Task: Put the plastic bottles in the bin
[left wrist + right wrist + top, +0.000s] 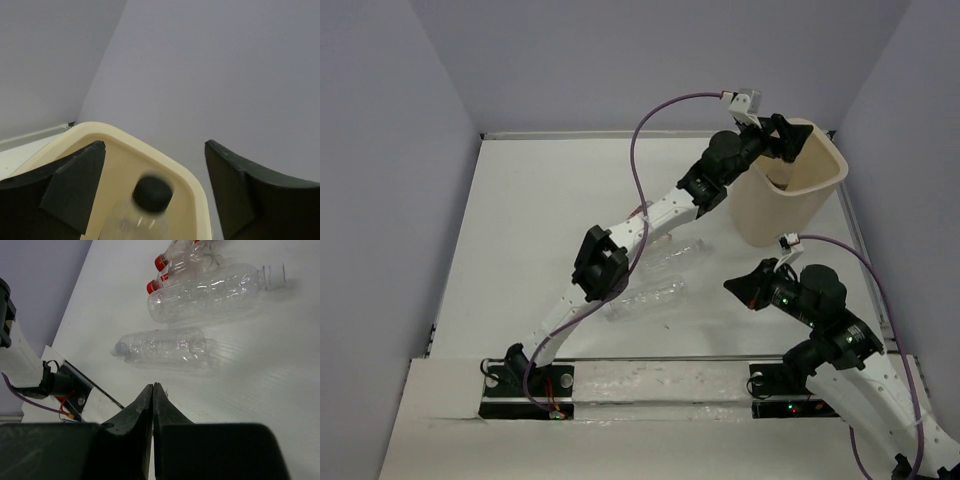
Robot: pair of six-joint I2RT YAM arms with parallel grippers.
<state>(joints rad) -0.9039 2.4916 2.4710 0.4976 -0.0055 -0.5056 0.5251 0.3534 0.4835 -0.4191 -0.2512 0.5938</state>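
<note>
Release looks to be the step in hand. The left pincer [155, 146] hangs above the tall beige plastic bin [131, 137] at the far right of the white counter [540, 230], with its black fingers [75, 185] spread wide. Between them, touching neither as far as the left wrist view shows, sits a small clear plastic bottle with a dark cap [146, 207]. It is blurred, its cap end toward the camera, and it lies inside the line of the bin's rim. I judge it to be dropping free into the bin.

The right pincer [152, 386] is pressed together and holds nothing, hovering low over the counter.

Four more bottles lie flat just ahead of it. Nearest is a short clear ribbed bottle [165, 346], whose cap colour I cannot make out. Its long axis runs roughly along the direction the pincer points. Beyond it lies a longer clear bottle with a white cap [210, 292], angled slightly. Two red-capped clear bottles [161, 262] sit just beside that one, farther off.

The right arm is plainly nearer to this cluster, while the left is well apart from it at the bin. To take the short bottle, the right pincer would need to open and come down across the bottle's narrow width.
</note>
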